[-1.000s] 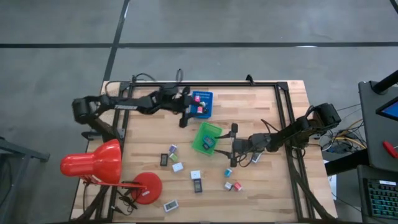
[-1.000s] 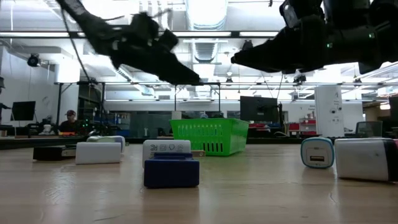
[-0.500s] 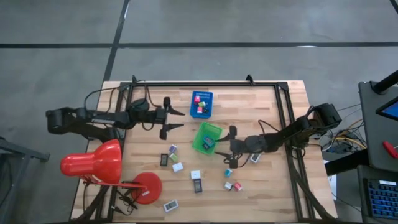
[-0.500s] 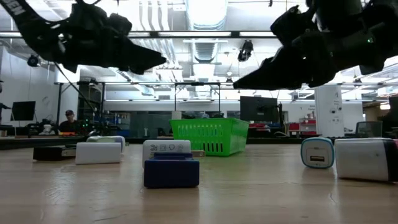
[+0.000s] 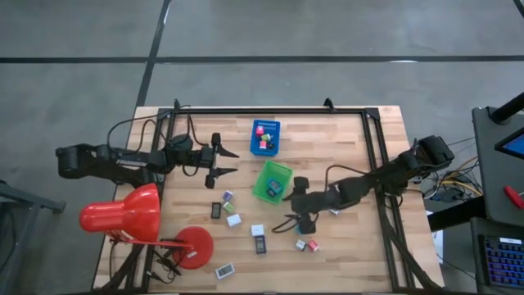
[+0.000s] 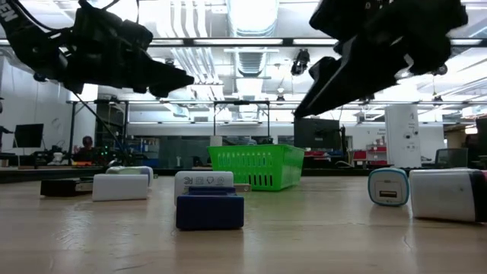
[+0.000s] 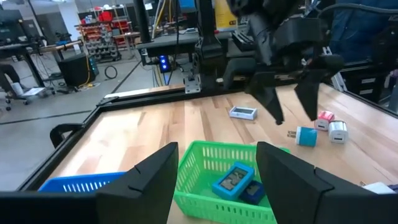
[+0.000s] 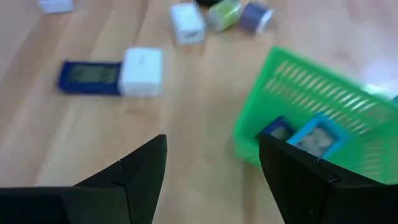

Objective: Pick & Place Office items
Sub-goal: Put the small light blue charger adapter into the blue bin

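The office items lie scattered on the wooden table: a white cube [image 8: 142,71] beside a dark blue flat piece [image 8: 90,78], and more small pieces [image 5: 233,220] toward the near edge. Pink and green pieces sit in the blue tray [image 5: 264,148]. Two bluish pieces [image 7: 231,181] lie in the green tray [image 5: 278,170]. My left gripper [image 5: 228,162] hovers open and empty to the left of both trays. My right gripper [image 5: 296,223] hangs open and empty, tipped downward, above the table just near-right of the green tray.
A big red desk lamp [image 5: 123,215] with its round base [image 5: 193,247] fills the near left corner. A black frame [image 5: 270,111] runs along the table's far and side edges. More small pieces [image 7: 306,135] lie below my right arm.
My left gripper has drawn back from over the blue tray toward the table's left edge, staying open. My right gripper has tipped from nearly level to pointing steeply down and shifted a little toward the near edge beside the green tray.
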You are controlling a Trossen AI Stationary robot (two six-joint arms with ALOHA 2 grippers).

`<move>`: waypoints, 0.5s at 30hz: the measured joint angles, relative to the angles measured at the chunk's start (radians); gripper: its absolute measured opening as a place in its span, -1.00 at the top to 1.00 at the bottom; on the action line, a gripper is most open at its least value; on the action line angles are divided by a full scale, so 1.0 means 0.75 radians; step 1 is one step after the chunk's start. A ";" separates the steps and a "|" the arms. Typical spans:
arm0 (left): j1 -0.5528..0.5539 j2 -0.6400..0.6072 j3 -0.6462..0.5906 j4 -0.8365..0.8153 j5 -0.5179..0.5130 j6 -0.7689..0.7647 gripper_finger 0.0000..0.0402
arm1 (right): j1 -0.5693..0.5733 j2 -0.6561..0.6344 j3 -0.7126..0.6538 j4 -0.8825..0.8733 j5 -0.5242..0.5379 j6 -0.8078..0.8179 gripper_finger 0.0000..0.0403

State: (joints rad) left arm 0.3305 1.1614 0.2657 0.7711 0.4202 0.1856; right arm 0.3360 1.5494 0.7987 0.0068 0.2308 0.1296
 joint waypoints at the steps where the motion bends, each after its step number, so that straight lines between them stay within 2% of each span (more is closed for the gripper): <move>1: 0.000 0.000 -0.002 -0.001 0.000 0.000 -0.08 | 0.007 0.001 0.024 -0.055 -0.025 0.026 -0.22; 15: 0.001 -0.001 -0.005 -0.001 0.001 0.026 -0.08 | 0.096 0.025 0.236 -0.610 -0.110 0.237 -0.22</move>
State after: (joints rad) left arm 0.3309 1.1610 0.2623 0.7704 0.4206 0.2050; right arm 0.4082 1.5678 0.9758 -0.4507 0.1480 0.3071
